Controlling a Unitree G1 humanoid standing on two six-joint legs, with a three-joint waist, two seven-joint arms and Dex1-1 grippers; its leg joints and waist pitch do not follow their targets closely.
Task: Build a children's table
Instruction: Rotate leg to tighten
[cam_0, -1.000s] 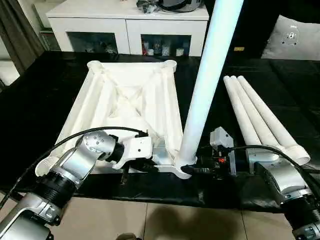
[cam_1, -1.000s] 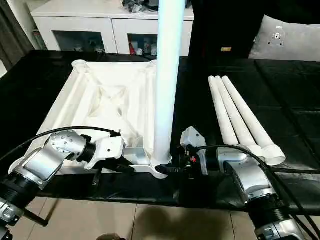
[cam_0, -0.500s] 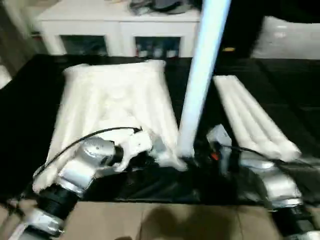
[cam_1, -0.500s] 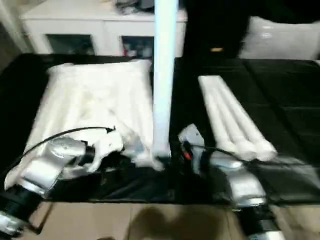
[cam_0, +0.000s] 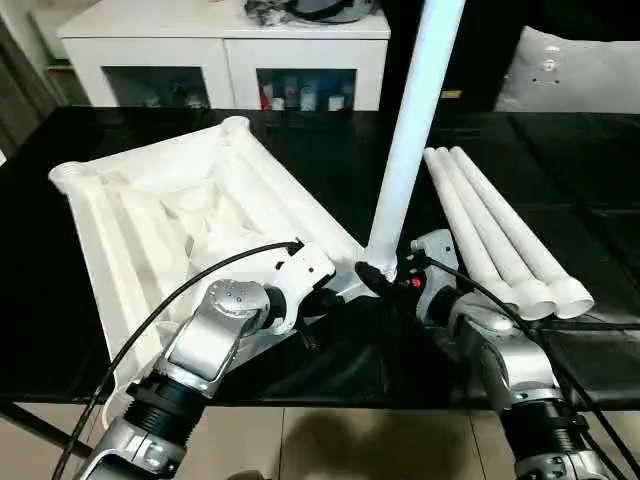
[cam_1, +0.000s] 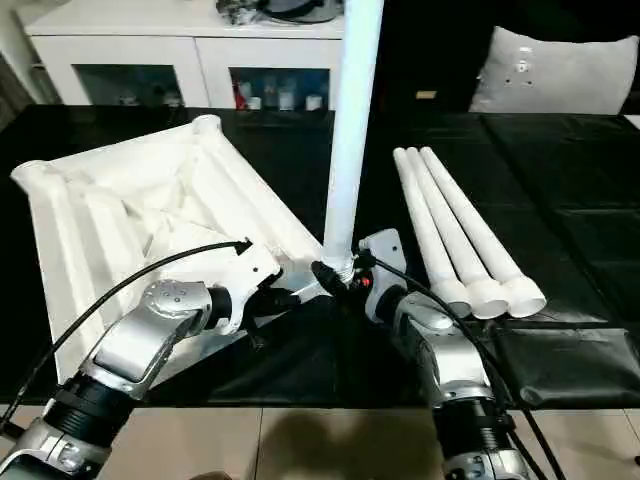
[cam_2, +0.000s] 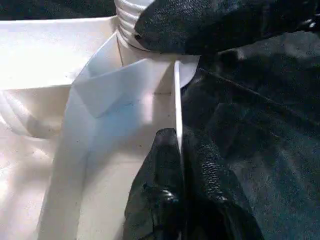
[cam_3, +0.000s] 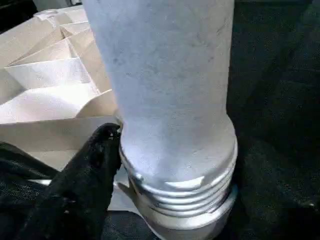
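With the upturned tabletop (cam_0: 190, 230) on the black table's (cam_0: 560, 200) near-left part, the left gripper (cam_2: 177, 165) pinched its rim wall while the right gripper (cam_1: 335, 280) clasped the upright leg (cam_0: 410, 140) at the near corner socket, likely needing screwing home next.

The tabletop (cam_0: 170, 215) looks like smooth white plastic with a slight sheen on its ribs. The upright leg (cam_0: 408, 140) and the three lying legs (cam_0: 490, 225) are smooth white plastic tubes; the upright one ends in ridged rings. The fingers (cam_2: 165, 200) have a black, grainy, matt skin. The forearms (cam_1: 150, 335) are brushed silver metal. The table cover (cam_0: 590, 160) is glossy black sheet.
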